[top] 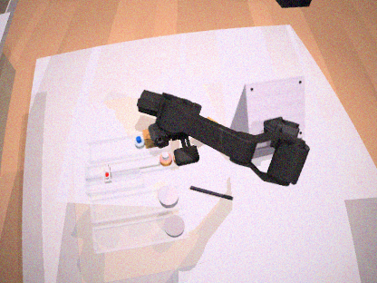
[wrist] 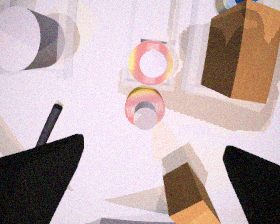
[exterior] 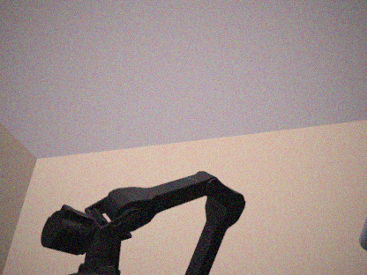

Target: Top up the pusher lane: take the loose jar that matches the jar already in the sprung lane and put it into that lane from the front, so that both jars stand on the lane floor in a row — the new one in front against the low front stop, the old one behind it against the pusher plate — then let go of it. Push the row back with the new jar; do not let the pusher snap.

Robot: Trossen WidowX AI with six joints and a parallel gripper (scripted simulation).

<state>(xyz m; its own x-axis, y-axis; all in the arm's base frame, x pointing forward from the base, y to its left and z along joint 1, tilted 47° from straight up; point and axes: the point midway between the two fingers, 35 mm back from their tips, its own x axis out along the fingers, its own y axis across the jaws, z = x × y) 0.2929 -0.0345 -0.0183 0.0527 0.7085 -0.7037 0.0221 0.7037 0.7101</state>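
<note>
A pink-and-yellow jar with a white cap [top: 166, 159] [wrist: 151, 62] stands at the front end of a clear lane, with a thin dark plate edge [wrist: 153, 40] behind it. The matching loose jar [wrist: 145, 108] stands just outside the lane's front, in line with the first; in the top view a black finger mostly hides it. My gripper [top: 172, 145] [wrist: 156, 148] is wide open and empty, above the table near the loose jar, which shows ahead of the gap between the fingertips in the wrist view. The exterior view shows the arm but no clear fingertips.
A brown box [wrist: 245, 55] stands right of the lane in the wrist view, near a blue-capped item [top: 139, 141]. A smaller brown block [wrist: 190, 185] lies near the right finger. Pale cylinders [top: 168, 196] [top: 174, 225], a black bar [top: 211, 193] and a white panel [top: 276, 100] are also around.
</note>
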